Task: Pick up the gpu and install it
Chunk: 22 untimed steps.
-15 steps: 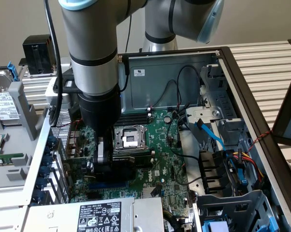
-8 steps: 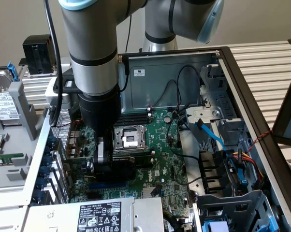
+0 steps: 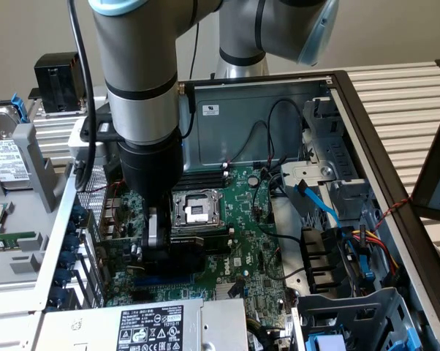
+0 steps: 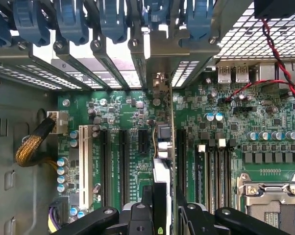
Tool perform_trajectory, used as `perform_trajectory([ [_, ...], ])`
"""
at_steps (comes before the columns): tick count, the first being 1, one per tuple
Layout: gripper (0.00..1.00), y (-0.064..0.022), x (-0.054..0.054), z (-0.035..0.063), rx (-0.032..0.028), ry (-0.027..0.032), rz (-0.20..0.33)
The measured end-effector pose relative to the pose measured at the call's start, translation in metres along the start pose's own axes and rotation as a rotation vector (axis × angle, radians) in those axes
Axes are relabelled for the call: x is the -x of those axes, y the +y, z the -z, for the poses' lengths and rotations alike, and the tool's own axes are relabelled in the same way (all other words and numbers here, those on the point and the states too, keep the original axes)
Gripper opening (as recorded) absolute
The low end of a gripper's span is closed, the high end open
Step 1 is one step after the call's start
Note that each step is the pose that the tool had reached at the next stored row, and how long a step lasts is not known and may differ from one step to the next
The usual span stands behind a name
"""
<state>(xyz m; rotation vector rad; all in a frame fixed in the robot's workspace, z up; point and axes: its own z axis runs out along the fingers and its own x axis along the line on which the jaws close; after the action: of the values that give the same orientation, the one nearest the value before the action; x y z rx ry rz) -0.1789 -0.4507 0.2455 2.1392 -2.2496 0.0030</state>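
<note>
The gpu [image 4: 161, 142] stood on edge, seen from above as a narrow strip: a thin green board edge, small silver and white parts along it, and a silver metal bracket at the end nearest the case's rear slot openings. It lay parallel to the black expansion slots of the motherboard [image 4: 113, 112], between two of them, close over the board; whether it was seated in a slot could not be told. The fingers [image 4: 137, 215] of the gripper [image 4: 159, 215] were closed partway, one on each side of the card, clamping it between them. The wrist view gave this edge-on look, along with the row of blue slot clips [image 4: 69, 19], a white slot [image 4: 84, 166] and a red and black twisted wire [image 4: 280, 54]. The exterior view gave the setting: the open computer case [image 3: 366, 146], the CPU socket [image 3: 194, 208] just beside the gripper [image 3: 158, 241] on the exterior view's right, the labelled power supply [image 3: 150, 325] in front, and a blue cable [image 3: 315, 201] farther to the exterior view's right. There the arm reached straight down into the case, its wrist vertical and the gripper low over the motherboard's slot area.
</note>
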Motion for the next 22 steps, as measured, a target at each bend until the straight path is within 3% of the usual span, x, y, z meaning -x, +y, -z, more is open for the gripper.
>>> perform_trajectory([
  [14, 0.27, 0.0002, 0.0000, 0.0000, -0.0025, 0.0004, 0.023],
  [22, 0.27, 0.0018, -0.0002, 0.0000, -0.0182, -0.0017, 0.022],
])
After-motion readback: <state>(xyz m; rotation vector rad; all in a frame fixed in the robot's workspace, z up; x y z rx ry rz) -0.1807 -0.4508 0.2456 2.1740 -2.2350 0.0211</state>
